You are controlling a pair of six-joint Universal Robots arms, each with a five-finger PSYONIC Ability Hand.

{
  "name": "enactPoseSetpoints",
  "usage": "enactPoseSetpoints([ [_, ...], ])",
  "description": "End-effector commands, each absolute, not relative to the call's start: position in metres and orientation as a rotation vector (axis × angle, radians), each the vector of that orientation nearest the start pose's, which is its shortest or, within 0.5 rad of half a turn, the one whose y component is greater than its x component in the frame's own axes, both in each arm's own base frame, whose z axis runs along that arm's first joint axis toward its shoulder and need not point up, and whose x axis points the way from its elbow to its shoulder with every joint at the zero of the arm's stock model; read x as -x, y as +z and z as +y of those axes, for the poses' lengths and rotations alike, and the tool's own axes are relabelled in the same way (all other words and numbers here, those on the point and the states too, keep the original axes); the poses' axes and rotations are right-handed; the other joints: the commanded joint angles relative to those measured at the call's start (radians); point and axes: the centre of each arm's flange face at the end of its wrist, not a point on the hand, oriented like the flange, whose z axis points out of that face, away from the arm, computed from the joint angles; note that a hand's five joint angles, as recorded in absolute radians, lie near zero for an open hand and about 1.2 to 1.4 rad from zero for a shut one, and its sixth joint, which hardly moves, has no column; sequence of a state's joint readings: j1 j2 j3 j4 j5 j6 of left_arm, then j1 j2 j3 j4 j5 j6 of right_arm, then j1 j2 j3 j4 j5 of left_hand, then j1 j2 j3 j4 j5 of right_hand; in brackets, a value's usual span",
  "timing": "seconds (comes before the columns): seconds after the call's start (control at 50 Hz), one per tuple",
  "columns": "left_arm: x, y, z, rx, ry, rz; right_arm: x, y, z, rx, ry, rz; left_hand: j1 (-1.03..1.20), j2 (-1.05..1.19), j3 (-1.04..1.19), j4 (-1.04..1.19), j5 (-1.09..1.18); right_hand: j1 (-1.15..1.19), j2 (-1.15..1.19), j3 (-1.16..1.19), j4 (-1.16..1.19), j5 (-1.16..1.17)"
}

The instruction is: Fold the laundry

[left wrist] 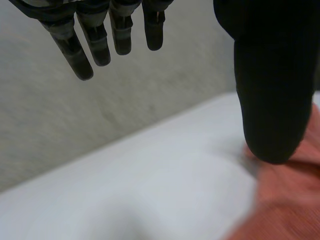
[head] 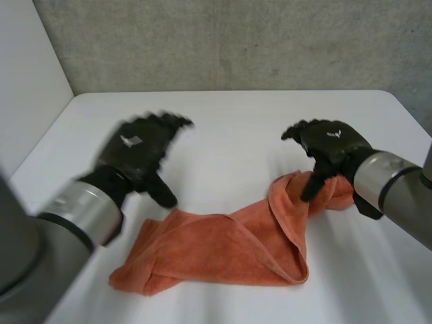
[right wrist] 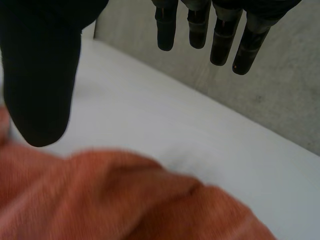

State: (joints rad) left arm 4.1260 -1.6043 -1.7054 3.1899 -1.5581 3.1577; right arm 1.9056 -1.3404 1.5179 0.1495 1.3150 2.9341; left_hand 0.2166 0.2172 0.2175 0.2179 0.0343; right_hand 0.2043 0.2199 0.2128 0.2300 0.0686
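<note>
Two open hands and one towel between them: that is what you have to work with. The orange towel (head: 223, 250) lies crumpled on the white table (head: 236, 121). Its long axis runs across the robot's front, from a bunched end on the robot's left to a raised, folded-over end on its right.

The right hand (head: 331, 145) is the nearer one. It hangs directly over that raised end, fingers (right wrist: 220, 35) straight and spread away from the thumb (right wrist: 40, 90), holding nothing. The thumb tip points down at the cloth's edge; you cannot tell whether it touches.

The left hand (head: 138, 152) is also wide and empty, with its fingers extended. Its thumb points down just beside the far edge of the towel's left part, short of the cloth's end.

By my judgement no neat fold is made yet, and the towel wants spreading flat first. For the left hand, the bunched end lies nearer the robot than the thumb, so expect to draw that hand back toward the robot's body before you close on the cloth.
</note>
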Motion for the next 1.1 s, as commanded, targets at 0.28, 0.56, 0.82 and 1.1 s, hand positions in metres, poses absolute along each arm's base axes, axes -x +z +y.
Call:
enactPoseSetpoints([
  [0.28, 0.333, 0.14, -0.192, -1.245, -1.797, 2.636, -0.249, 0.188, -0.276, 1.547, -1.63, 2.036, 0.329, 0.328, 0.328, 0.327, 0.336, -0.008, -0.023, -0.016, -0.034, -0.047],
  [0.56, 0.347, 0.139, -0.209, -1.222, -1.936, 2.563, -0.264, 0.163, -0.308, 1.58, -1.551, 2.009, 1.18, 1.179, 1.179, 1.178, 1.187, 0.753, 0.737, 0.744, 0.727, 0.714],
  [0.82, 0.334, 0.292, -0.293, -0.624, -2.677, 1.825, -0.267, 0.315, -0.395, 0.927, -2.42, 1.819, 1.18, 1.179, 1.179, 1.178, 1.187, 1.192, 1.176, 1.183, 1.166, 1.153],
  [1.1, 0.281, 0.289, -0.316, -0.365, -2.636, 1.723, -0.259, 0.303, -0.333, 0.775, -2.346, 1.63, 1.18, 1.179, 1.179, 1.178, 1.187, 1.192, 1.176, 1.183, 1.166, 1.153],
])
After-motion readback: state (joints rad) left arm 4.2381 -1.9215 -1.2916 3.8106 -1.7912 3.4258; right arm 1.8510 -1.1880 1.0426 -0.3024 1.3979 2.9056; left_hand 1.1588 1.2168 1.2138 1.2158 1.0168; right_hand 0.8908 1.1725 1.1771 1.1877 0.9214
